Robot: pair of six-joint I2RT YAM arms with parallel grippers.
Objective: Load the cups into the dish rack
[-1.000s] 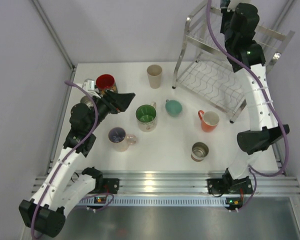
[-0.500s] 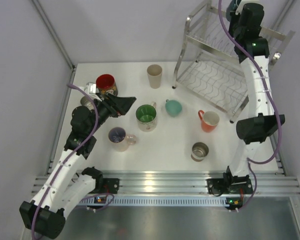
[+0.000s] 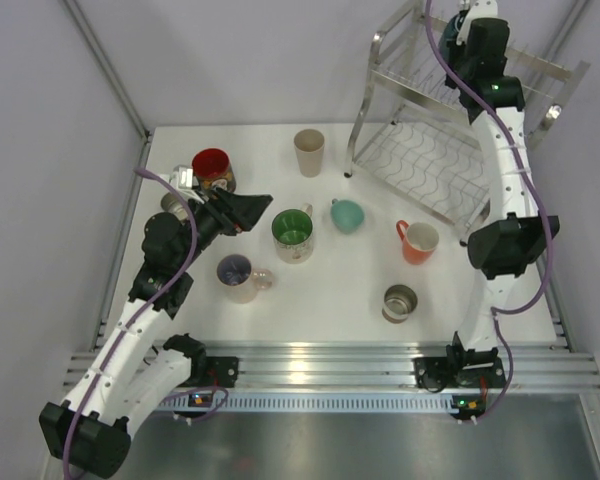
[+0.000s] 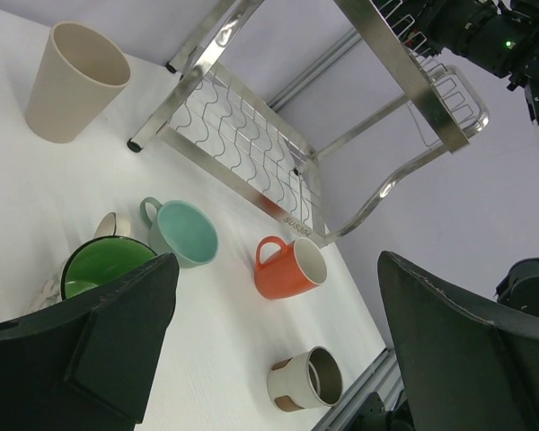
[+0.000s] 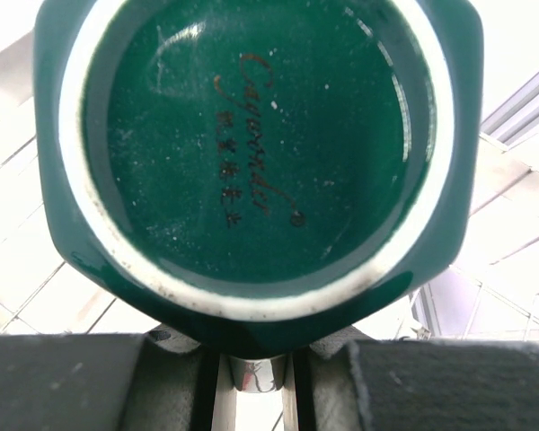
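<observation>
In the right wrist view a dark teal cup (image 5: pixel 251 153) fills the frame, base toward the camera, and my right gripper (image 5: pixel 256 346) is shut on it. From above, that gripper (image 3: pixel 470 22) is over the top tier of the dish rack (image 3: pixel 378 72), and the arm hides part of the cup. My left gripper (image 3: pixel 256 204) hangs open and empty just left of the green-lined mug (image 3: pixel 293 233). On the table stand a red cup (image 3: pixel 211 165), a beige cup (image 3: pixel 308 152), a mint cup (image 3: pixel 347 215), an orange mug (image 3: pixel 417 241), a white-and-brown cup (image 3: pixel 399 302) and a pinkish mug (image 3: pixel 238 277).
A steel cup (image 3: pixel 172 203) shows partly behind the left arm. The rack's lower wavy shelf (image 4: pixel 251 135) holds nothing. A metal rail (image 3: pixel 310 360) runs along the near table edge. Grey walls close in the back and both sides.
The right arm has carried the teal cup lower, over the rack's top tier, and its elbow has swung left. The left arm has hardly moved.
</observation>
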